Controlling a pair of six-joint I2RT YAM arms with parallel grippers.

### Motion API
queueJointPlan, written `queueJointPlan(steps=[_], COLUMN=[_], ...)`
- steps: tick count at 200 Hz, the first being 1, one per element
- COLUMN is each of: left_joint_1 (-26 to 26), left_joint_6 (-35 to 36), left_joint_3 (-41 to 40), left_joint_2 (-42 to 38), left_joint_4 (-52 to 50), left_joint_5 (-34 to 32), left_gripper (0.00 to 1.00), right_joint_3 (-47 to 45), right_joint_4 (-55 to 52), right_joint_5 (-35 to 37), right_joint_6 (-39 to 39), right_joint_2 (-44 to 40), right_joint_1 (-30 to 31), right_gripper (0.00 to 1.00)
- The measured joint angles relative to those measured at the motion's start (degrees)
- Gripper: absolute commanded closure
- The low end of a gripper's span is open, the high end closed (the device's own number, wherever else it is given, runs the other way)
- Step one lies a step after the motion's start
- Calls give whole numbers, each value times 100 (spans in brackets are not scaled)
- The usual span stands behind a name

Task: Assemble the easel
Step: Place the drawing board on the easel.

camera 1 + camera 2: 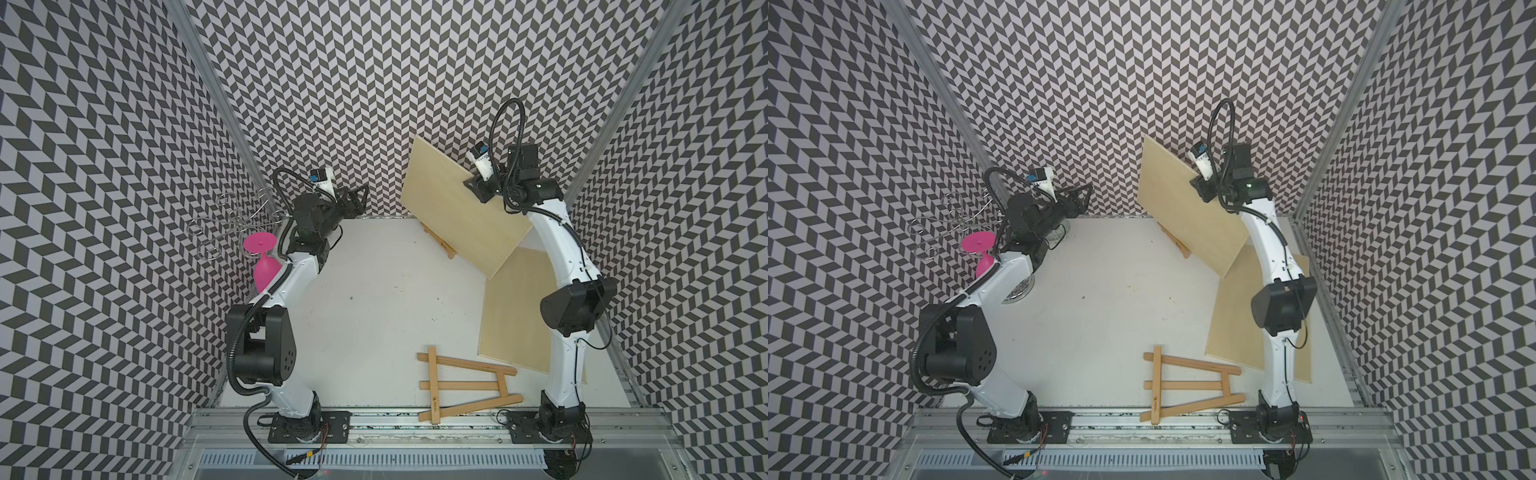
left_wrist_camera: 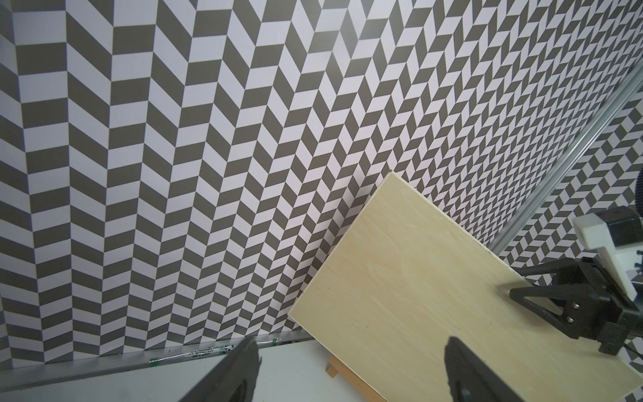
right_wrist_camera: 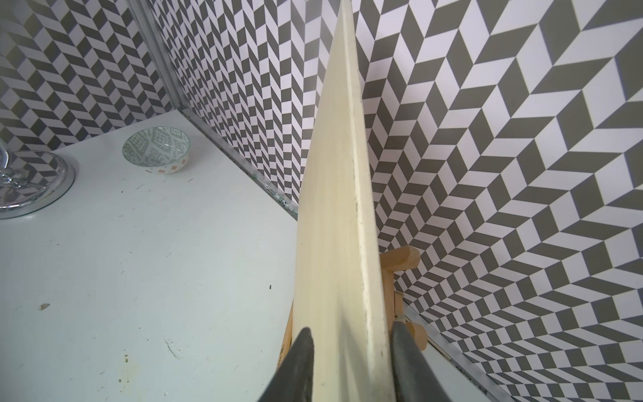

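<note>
The fingers [image 3: 302, 351] of our right gripper [image 3: 351, 329] straddle the top edge of the board [image 3: 334, 209]. One lies along its front face and the other sits just beside its back edge. We cannot tell whether they pinch the wood or only bracket it. We judge this hold from above to be deliberate: the top edge is the one free place to steady the panel while its foot settles.

The board [image 1: 453, 208] stands tilted back toward the far wall at about 1 o'clock on the table [image 1: 374, 299]. It leans on the upright easel [image 3: 403, 261], whose foot peeks out below it in a top view [image 1: 442, 245]. The ledge under the lower edge is hidden, so we cannot say how squarely it sits.

Our left gripper [image 2: 351, 341] hangs at 11 o'clock with its fingers spread wide and nothing between them. It faces the board but is well apart from it, which we read as standing by, clear of the work.

Nearer us, a second easel [image 1: 461, 384] lies flat at 5 o'clock by the front rail. A spare panel [image 1: 515, 316] lies flat at 3 o'clock beneath the right arm. We take these as the pair not yet put up.
</note>
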Motion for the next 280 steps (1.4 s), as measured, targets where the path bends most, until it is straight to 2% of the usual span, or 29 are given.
queueJointPlan(steps=[106,149,165,189,208,280], left_joint_1=[0,0,0,0,0,68], left_joint_6=[-2,0,0,-2,-4,-35], left_joint_3=[-74,-177,-258,-278,-286,-608], left_joint_2=[2,2,2,2,2,0], left_joint_4=[-20,-15,-15,-15,-13,31], left_joint_5=[0,-2,0,0,2,26], left_gripper=[16,16,16,16,16,16], right_joint_3=[-103,-94,-96,-157,-302,-402], right_joint_4=[247,258,264,310,356,275], right_joint_5=[555,809,780,643,516,107], right_joint_6=[549,774,920,1095,1246,1709], right_joint_2=[-15,-57,-68,-105,-199,-286], right_joint_1=[94,411,476,490,490,479], right_gripper=[61,73,74,81,91,100])
